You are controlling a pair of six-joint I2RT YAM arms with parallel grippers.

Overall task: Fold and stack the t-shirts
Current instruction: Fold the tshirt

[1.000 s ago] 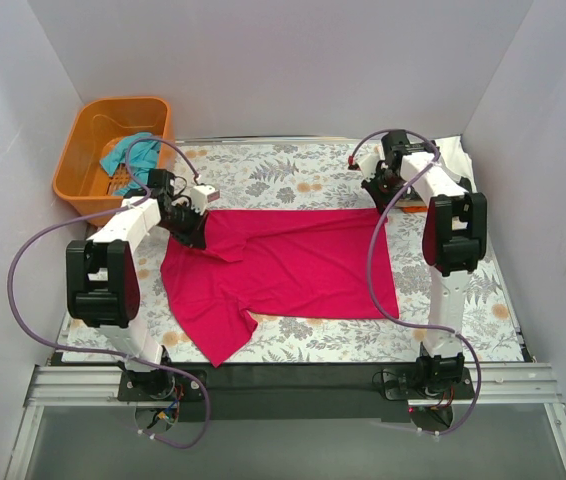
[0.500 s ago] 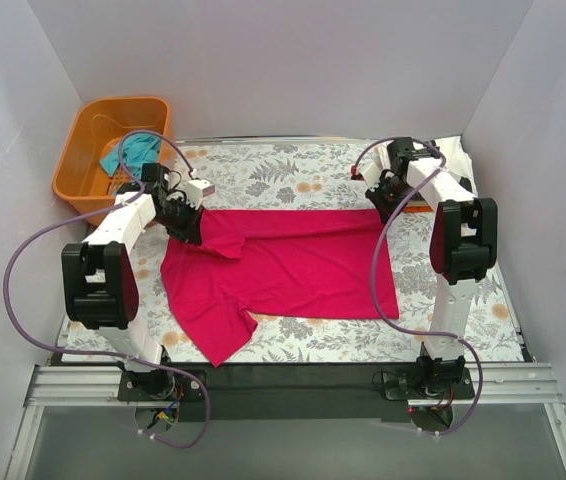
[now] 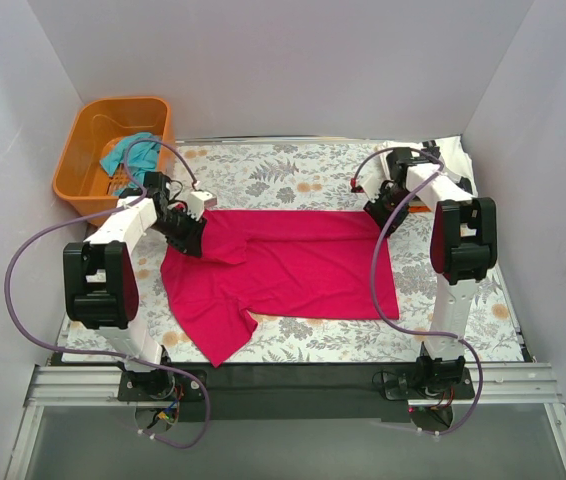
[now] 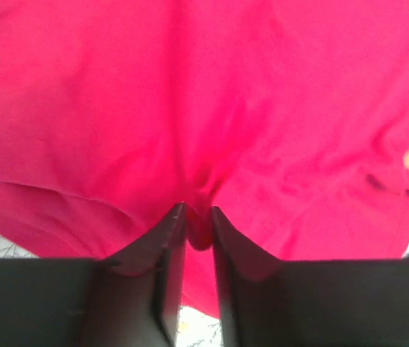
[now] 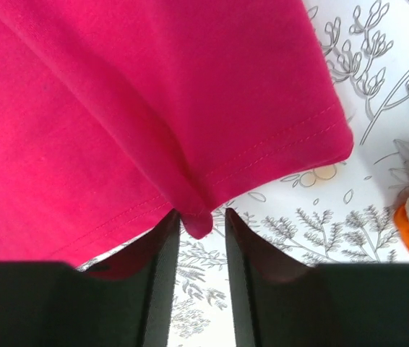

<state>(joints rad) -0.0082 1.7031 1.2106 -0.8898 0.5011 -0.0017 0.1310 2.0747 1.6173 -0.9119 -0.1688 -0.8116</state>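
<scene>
The magenta-red t-shirt (image 3: 293, 265) lies spread on the flowered table, one sleeve pointing at the near edge. My left gripper (image 3: 191, 236) is at its far left corner, its jaws a little apart around a bunched fold of the cloth (image 4: 199, 231). My right gripper (image 3: 381, 212) is at the far right corner; its jaws stand apart around a small pucker of the hem (image 5: 199, 225), with a gap on one side. The teal t-shirt (image 3: 129, 152) lies in the orange basket. A white cloth (image 3: 455, 152) lies at the far right corner, its marks hidden.
The orange plastic basket (image 3: 73, 165) stands at the far left, just beyond my left arm. White walls close in the table on the left, back and right. Flowered tablecloth (image 3: 293, 175) shows beyond the shirt and along its near edge (image 3: 343, 335).
My left gripper shifted slightly toward the near side with the fold in it. My right gripper moved a little toward the near side at the shirt's corner.
</scene>
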